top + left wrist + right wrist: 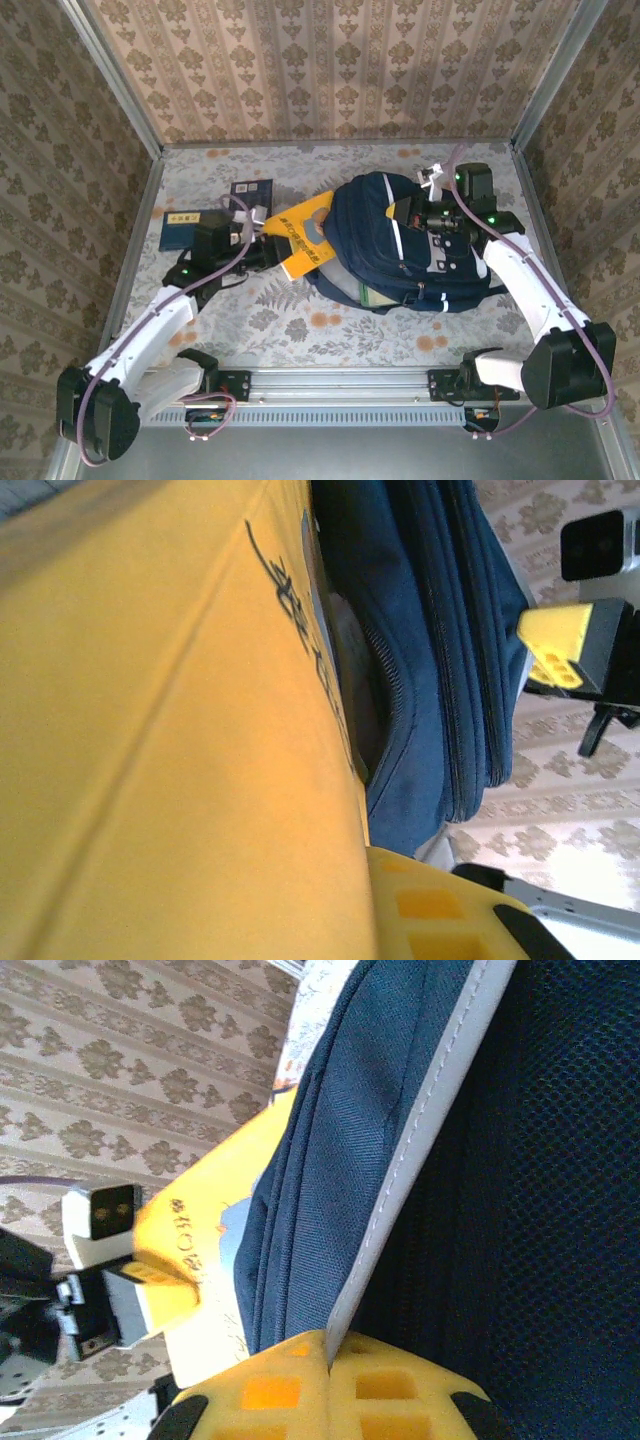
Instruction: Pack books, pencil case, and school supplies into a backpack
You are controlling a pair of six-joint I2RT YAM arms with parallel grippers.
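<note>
Backpack [400, 250] lies flat on the patterned table [250, 320] and serves as the reference here. The left pincer [262, 228] stands just to the backpack's left, jaws clamped on the outer end of the orange-yellow book [300, 238]. The book's other end meets the backpack's left side. From the left wrist the cover [170, 730] runs beside a zip-edged seam in the navy fabric [430, 680] — whether it has entered the opening cannot be told.

The right pincer [328, 1350] sits over the backpack's middle, toward the back, jaws pressed together on a white-piped edge of the fabric [420, 1150].

Two more books lie left of the backpack — the dark navy book [252, 192] nearer it, the blue book [183, 230] with a yellow label farther left.
</note>
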